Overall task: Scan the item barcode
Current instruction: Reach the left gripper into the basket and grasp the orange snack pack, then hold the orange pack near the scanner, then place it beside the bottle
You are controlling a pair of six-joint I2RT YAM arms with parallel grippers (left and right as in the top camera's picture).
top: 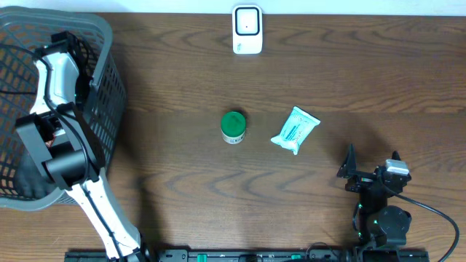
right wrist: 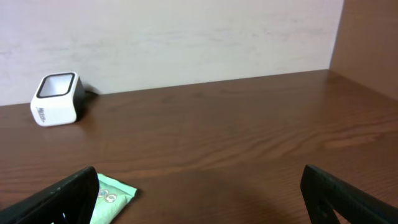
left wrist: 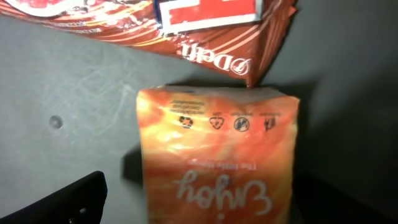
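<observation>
dark wood-grain table (top: 182, 189), matte, no glare
near right corner: right gripper (right wrist: 199, 180) sits raised, jaws wide, holding nothing, facing the far edge
middle of table: green-lidded jar (top: 233, 126) upright, and a mint-and-white packet (top: 295, 130) lying flat just right of it, the two apart, neither touched
left edge: grey mesh basket (top: 109, 80); left arm goes over its rim, left gripper (top: 64, 42) down inside, jaws wide, nothing gripped
basket floor: orange pack (left wrist: 217, 155) right under that wrist, one dark finger (left wrist: 74, 199) beside it, not touching; brown wrapper (left wrist: 211, 37) at its far end
far edge, about centre: white scanner (top: 247, 30)
behind the table: pale plain wall (right wrist: 186, 37), brown side panel (right wrist: 367, 37) at the far right corner
</observation>
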